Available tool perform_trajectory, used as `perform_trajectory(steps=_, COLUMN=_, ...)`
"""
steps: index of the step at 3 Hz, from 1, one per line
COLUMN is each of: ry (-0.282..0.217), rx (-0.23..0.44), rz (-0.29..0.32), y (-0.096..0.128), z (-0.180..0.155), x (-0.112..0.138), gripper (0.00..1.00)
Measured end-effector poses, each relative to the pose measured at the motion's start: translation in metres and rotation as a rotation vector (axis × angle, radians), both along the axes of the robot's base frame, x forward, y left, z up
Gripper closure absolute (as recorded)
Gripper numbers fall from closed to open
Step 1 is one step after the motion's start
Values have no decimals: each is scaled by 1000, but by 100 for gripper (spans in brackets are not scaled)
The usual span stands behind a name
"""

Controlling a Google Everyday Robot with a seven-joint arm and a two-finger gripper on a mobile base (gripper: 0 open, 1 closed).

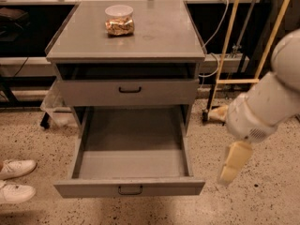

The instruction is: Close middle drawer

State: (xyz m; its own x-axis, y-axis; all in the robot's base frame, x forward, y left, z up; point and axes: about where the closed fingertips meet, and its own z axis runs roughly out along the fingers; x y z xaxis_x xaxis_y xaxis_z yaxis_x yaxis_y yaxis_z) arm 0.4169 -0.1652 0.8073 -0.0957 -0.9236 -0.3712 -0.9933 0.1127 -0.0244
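middle drawer (pixel 131 165) was pulled far out of the grey cabinet (pixel 125 43), its low front panel with the black bar handle (pixel 130 190) nearest the camera, over the speckled floor (pixel 262 205). top drawer (pixel 130 92) above sat slightly out. gripper (pixel 228 175) hung pointing down on the right, just beside the middle drawer's front right corner, not touching it; couldn't tell if it was open or closed. white arm (pixel 267 104) came in from the right edge. lidded snack tub (pixel 119 20) sat on the counter top. white shoes (pixel 15 181) at left edge.
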Motion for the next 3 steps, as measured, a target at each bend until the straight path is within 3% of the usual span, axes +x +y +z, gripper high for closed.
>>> perform_trajectory(steps=1, ry=72, rx=68, rz=-35, y=10, z=-87, x=-24, gripper=0)
perform_trajectory(steps=2, ry=126, rx=99, rz=-66, y=22, z=-148, x=-50, gripper=0)
perform_trajectory(steps=3, ry=145, rx=108, rz=-88, y=29, z=-187, x=-60, gripper=0)
